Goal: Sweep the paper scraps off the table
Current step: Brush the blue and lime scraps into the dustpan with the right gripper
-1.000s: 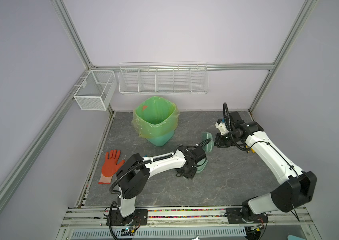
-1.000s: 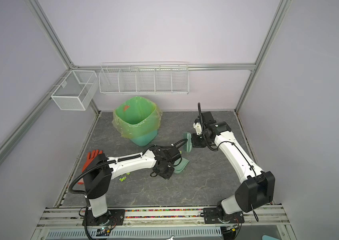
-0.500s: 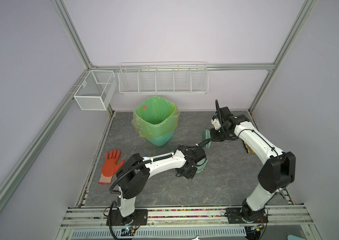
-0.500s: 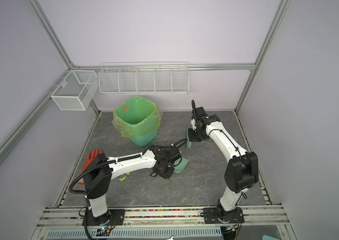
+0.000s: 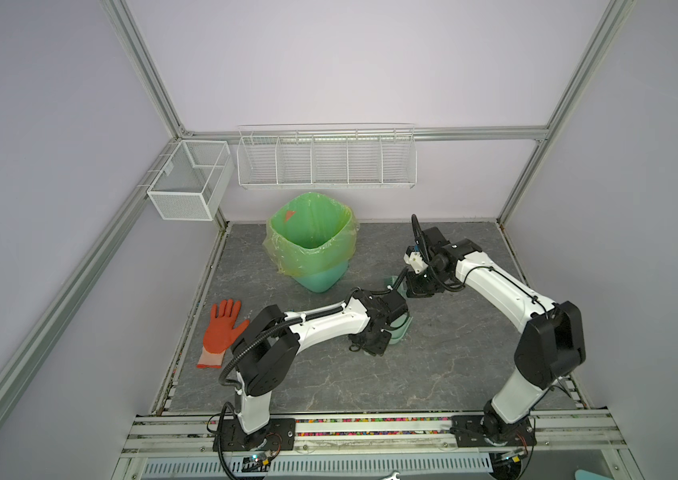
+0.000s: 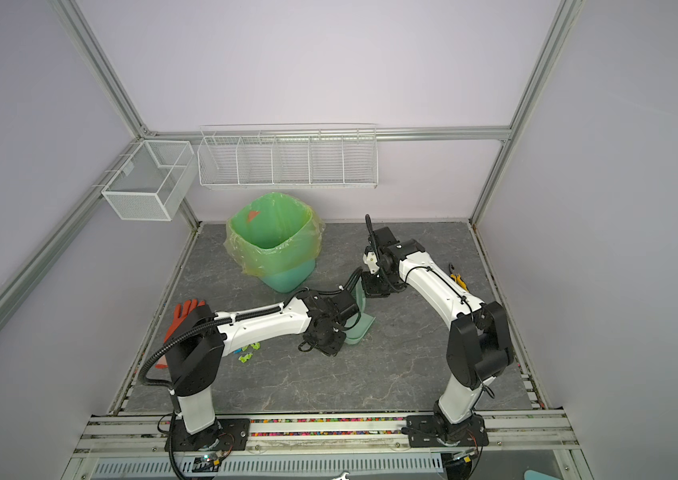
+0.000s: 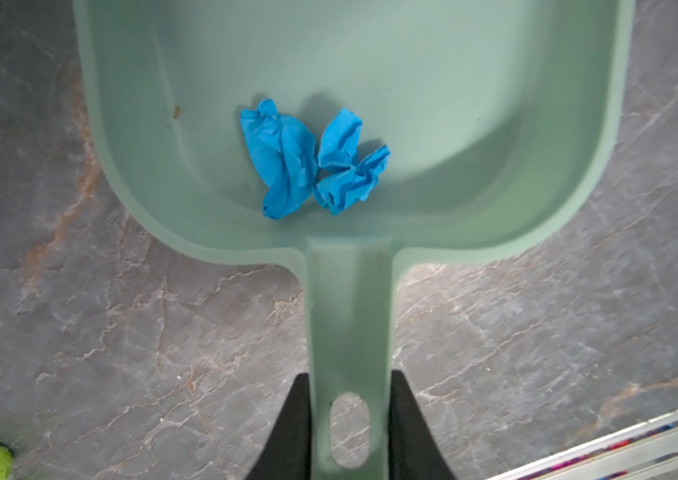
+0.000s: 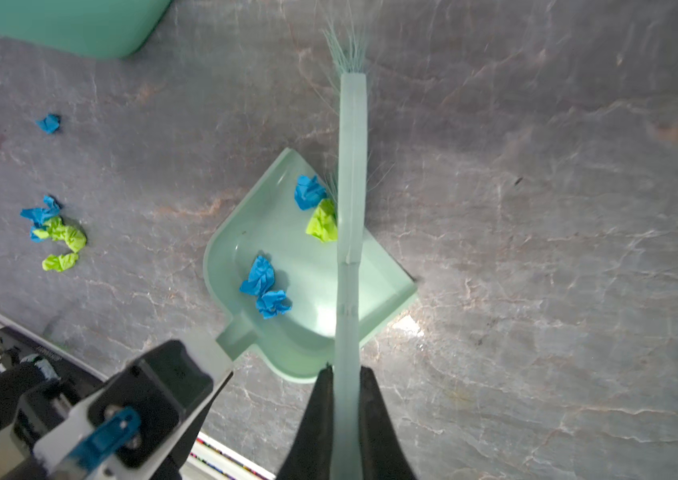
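A lab test cell — aluminium frame rails (image 5: 478, 133), blank panel walls (image 5: 350, 62).

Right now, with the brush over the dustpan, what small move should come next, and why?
Probably the right gripper should draw the brush inward across the dustpan: a blue scrap and a green scrap sit just inside its open edge, beside the brush, not yet deep inside like the other blue scraps.

The left arm (image 6: 262, 324) half hides the glove (image 6: 185, 311); the paper scraps (image 6: 248, 352) are indistinctly small.

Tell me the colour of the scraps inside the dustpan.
Blue scraps, one lime-green scrap; right wrist view.
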`<state>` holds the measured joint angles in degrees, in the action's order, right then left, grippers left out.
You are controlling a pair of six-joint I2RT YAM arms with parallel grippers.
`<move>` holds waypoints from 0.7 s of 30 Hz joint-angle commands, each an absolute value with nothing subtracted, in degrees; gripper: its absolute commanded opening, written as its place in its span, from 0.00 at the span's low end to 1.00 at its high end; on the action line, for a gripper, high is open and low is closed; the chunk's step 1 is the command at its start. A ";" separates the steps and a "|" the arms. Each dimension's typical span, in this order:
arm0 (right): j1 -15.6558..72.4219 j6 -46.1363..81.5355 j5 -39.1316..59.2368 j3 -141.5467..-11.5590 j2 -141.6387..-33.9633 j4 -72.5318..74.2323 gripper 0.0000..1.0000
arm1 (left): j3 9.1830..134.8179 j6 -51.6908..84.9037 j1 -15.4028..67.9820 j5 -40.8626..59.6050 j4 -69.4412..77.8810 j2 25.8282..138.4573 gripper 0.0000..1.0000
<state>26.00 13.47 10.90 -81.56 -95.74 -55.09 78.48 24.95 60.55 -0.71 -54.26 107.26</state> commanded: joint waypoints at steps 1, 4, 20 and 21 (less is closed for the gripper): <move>26.94 13.56 17.74 -77.86 -88.81 -55.27 0.07 | 77.70 24.55 60.44 -0.33 -53.51 108.31 0.00; 26.96 15.09 18.69 -75.15 -84.39 -53.55 0.07 | 77.76 24.48 60.39 -0.24 -53.43 108.58 0.00; 22.26 22.03 12.21 -73.20 -80.64 -48.29 0.07 | 77.83 24.43 60.38 -1.01 -53.79 108.31 0.00; 22.05 22.59 12.69 -73.55 -81.46 -47.12 0.07 | 77.79 24.58 60.38 -0.82 -53.64 108.22 0.00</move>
<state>22.63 20.23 12.69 -73.49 -79.92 -51.99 78.39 24.77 60.49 -0.58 -53.41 107.26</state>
